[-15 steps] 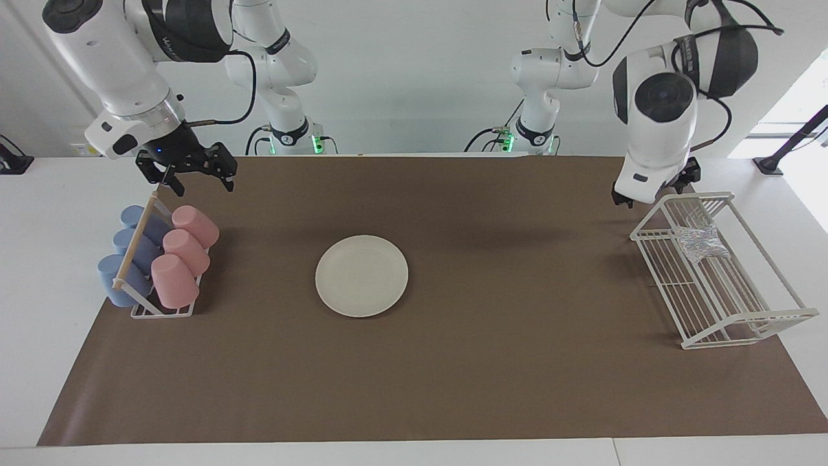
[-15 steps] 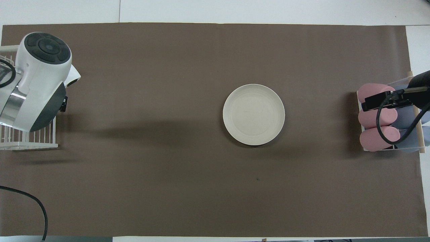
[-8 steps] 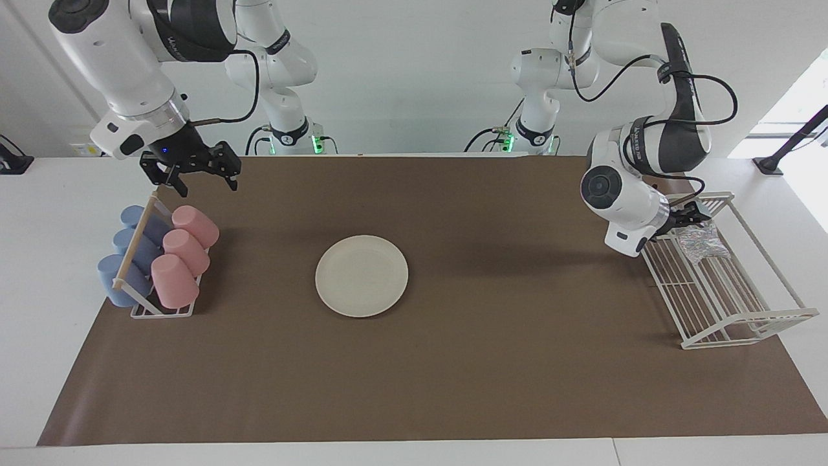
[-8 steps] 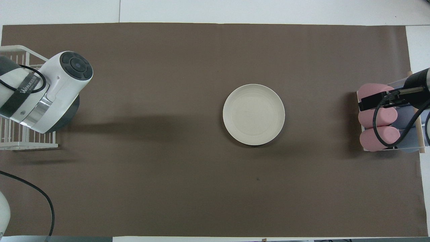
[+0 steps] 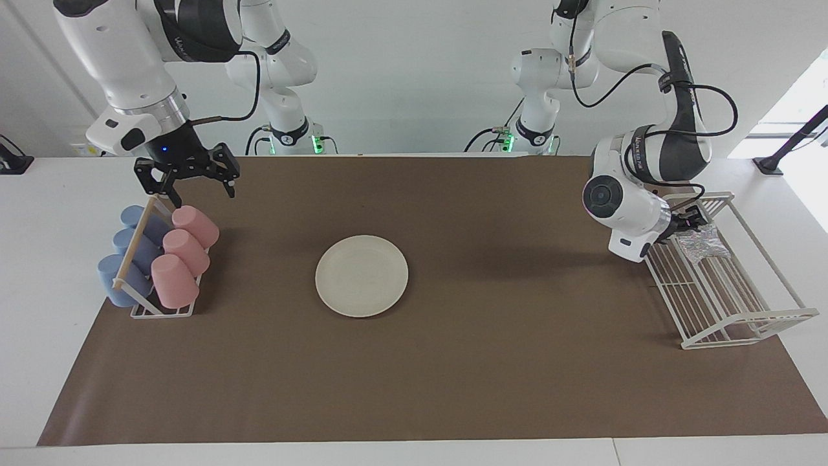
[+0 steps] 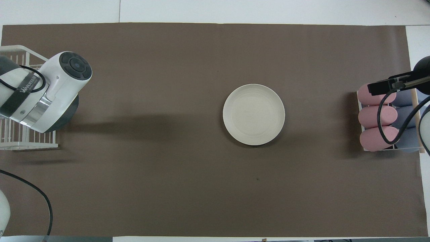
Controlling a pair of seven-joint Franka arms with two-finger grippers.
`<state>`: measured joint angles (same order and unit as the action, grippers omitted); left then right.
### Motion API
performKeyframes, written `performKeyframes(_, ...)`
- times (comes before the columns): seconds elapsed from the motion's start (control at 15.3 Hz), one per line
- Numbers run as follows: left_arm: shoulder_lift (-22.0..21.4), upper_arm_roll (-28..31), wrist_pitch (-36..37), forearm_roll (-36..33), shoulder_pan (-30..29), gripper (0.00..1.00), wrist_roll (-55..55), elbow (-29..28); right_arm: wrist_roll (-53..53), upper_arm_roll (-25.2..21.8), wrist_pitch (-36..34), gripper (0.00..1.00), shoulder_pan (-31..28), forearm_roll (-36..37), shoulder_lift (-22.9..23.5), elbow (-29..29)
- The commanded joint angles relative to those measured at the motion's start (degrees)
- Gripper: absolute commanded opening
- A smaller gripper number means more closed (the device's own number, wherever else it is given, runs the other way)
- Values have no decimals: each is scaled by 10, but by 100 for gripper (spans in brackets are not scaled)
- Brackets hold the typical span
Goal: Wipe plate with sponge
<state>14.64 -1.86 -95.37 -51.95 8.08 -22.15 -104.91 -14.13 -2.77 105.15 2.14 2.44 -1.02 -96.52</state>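
Brown mat (image 5: pixel 453 362) spans the table. Wire rack (image 5: pixel 737 304) sits at my left arm's end, cup rack (image 5: pixel 155 259) at my right arm's. The plate (image 5: pixel 361 276) lies mid-mat, bare, unwiped. The sponge (image 5: pixel 704 242) lies in the wire rack; my left gripper (image 5: pixel 691 220) is at it, fingers closing (grip not confirmed, can't tell). My right gripper (image 5: pixel 186 176) waits over the cup rack, fingers spread, empty. Left to do: lift, carry, wipe.
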Motion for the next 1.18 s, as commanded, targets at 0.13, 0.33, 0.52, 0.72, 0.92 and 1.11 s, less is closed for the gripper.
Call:
performKeyframes(0.13,-4,-2,-15,-12,-3,0,-8,-6,-4,1,11,100,-2,12,-1,-5)
performKeyframes(0.33,-6,-2,-19,-12,-3,0,-4,-3,89,1,-19,100,-9,-14,-3,-6)
performKeyframes(0.52,-15,-3,-4,-2,2,0,37,17,188,-6,-70,100,-27,-116,-10,-14)
performKeyframes(0.72,-21,-5,65,71,6,0,108,93,372,3,-71,100,-14,-128,-12,-21)
performKeyframes(0.92,-28,-15,120,137,5,0,119,159,523,2,-73,100,-5,-128,-27,-52)
performKeyframes(1.11,-74,-6,142,265,-3,0,118,185,679,0,-80,100,-11,-128,-27,-51)
